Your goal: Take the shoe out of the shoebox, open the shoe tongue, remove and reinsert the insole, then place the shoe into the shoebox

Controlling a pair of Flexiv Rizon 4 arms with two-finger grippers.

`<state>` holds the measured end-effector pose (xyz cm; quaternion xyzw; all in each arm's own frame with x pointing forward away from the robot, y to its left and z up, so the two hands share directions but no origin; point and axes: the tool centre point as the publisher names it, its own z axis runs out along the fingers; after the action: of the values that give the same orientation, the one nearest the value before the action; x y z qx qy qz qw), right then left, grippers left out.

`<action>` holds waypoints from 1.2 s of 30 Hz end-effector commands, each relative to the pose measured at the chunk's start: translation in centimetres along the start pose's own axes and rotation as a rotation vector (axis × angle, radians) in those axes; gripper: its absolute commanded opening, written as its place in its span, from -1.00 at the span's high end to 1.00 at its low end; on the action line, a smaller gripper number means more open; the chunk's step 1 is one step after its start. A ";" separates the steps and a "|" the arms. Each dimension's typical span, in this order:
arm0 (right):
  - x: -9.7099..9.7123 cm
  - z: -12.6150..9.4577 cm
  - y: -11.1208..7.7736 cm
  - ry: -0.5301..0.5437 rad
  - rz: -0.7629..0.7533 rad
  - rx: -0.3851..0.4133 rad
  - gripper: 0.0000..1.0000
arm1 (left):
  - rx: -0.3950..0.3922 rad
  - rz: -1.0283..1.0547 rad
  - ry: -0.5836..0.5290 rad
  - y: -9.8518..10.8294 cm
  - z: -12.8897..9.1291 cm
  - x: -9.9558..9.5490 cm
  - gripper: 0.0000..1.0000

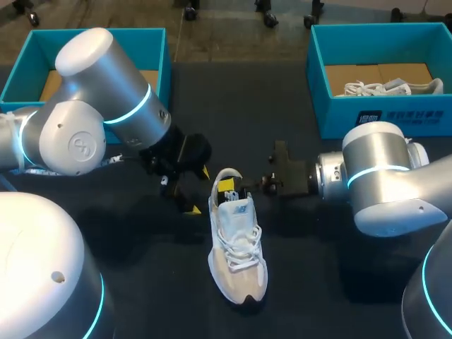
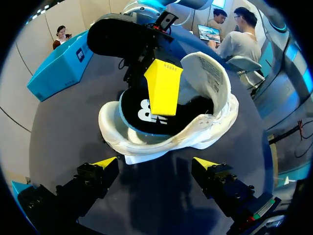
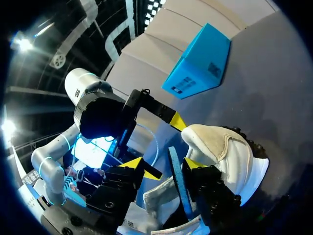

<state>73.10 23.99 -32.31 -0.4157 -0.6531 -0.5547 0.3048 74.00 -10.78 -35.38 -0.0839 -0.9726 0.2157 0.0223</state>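
Note:
A white sneaker (image 1: 237, 254) lies on the dark table, toe toward me, its tongue (image 2: 211, 73) pulled up. Its black insole (image 2: 139, 111) with a blue edge stands tilted up out of the heel opening. My right gripper (image 1: 230, 189) is at that opening, open, with the insole's edge (image 3: 178, 182) between its yellow tips and a gap showing on one side. One of its fingers (image 2: 164, 90) lies across the insole's top. My left gripper (image 2: 155, 164) is open just beside the heel, holding nothing, and shows left of the shoe (image 1: 199, 191) in the head view.
A teal shoebox (image 1: 159, 42) stands at the back left behind my left arm. A second teal shoebox (image 1: 339, 116) at the back right holds another white shoe (image 1: 395, 87). Bare dark table lies around the sneaker's toe.

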 end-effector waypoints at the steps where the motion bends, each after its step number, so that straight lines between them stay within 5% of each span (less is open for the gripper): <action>1: 0.1 -0.6 0.2 0.006 -0.006 0.020 -0.11 | -0.002 0.002 0.007 0.5 -0.9 -0.2 -1.00; 22: 0.5 -4.8 2.1 -0.062 -0.051 0.066 -0.14 | -0.037 0.007 0.009 3.6 -3.8 -1.1 -1.00; 33: 0.2 -8.5 4.4 -0.112 0.066 0.192 -0.38 | -0.089 -0.014 -0.001 5.0 -5.4 -1.5 -1.00; 36: 0.2 -9.7 5.2 -0.116 0.105 0.249 -0.17 | -0.103 -0.017 0.002 5.2 -5.6 -1.6 -1.00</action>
<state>76.47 16.88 -29.18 -0.4598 -0.6808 -0.4780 0.3109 76.85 -4.22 -32.91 -0.0763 -0.9825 0.1689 0.0204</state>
